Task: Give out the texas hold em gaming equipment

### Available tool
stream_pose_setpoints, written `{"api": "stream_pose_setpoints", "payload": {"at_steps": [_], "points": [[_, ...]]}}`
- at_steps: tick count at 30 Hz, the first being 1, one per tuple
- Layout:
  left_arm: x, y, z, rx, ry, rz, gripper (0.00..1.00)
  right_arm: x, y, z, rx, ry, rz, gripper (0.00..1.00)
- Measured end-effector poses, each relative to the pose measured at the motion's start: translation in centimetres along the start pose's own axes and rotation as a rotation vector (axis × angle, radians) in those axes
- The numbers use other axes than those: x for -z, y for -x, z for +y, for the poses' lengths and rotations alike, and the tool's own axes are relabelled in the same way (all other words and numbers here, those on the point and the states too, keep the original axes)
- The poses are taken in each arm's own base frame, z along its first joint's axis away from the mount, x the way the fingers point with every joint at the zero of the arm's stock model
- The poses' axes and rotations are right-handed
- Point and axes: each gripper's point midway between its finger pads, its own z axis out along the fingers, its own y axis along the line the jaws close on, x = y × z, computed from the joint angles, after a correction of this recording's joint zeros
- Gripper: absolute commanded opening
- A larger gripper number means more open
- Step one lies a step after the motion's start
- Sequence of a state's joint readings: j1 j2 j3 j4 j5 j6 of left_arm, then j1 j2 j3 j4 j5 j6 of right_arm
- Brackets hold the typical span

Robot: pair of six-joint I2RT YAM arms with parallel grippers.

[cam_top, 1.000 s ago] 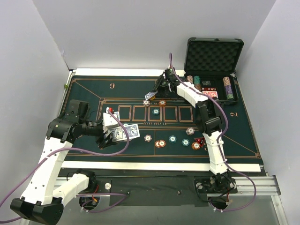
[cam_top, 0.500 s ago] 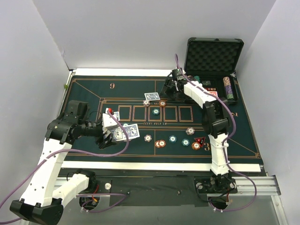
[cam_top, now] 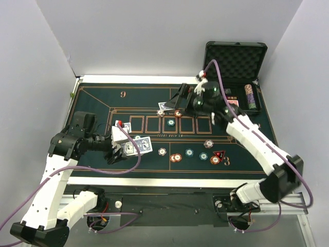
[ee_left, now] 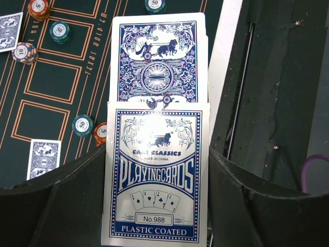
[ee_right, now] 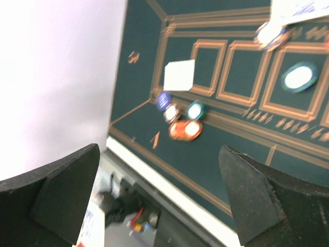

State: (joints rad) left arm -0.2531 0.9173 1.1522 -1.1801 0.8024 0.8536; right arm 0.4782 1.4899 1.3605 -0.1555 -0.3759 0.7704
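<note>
1. Card pack, blue-and-white print, held upright in the left gripper. The jaws are clamped on its two long sides.
2. A blue-backed card lies against the pack and sticks out past its top edge.
3. From overhead, pack and gripper hang over the near-left part of the green felt mat.
4. A single card lies back up on the mat, on the far side of the printed row of boxes. Two chips sit just beside it: a pale chip and an orange chip.
5. A teal chip lies inside the middle box of that row.
6. A near row of chips is strung along the mat's near side in orange, teal and pale. One lone chip sits a little farther in.
7. A red triangular marker lies just beside the rightmost chip of that row.
8. The right gripper is above the far-middle mat, near the single card. Its wrist view is blurred, but the fingers stand wide apart with nothing between them.
9. A black foam-lined case stands open at the far right corner, with chip stacks in its tray.
</note>
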Motion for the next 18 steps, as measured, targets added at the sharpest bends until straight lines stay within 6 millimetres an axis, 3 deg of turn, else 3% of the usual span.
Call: {"api": "stream_pose_setpoints", "payload": {"at_steps": [4,9,12,18], "points": [[0.0,-0.1,-0.1,-0.001,-0.001,0.004,0.36,3.0,-6.7,4.1,-0.019,0.182,0.079,0.98],[0.0,-0.1,-0.1,-0.002,-0.002,0.005,0.35,3.8,-13.2,6.1,-0.051,0.265,0.207,0.99],[0.0,-0.1,-0.1,-0.002,-0.002,0.005,0.35,4.3,-15.6,7.7,-0.041,0.303,0.253,1.0],[0.0,-0.1,-0.1,-0.002,-0.002,0.005,0.36,5.1,-18.2,10.5,-0.014,0.374,0.29,0.98]]}}
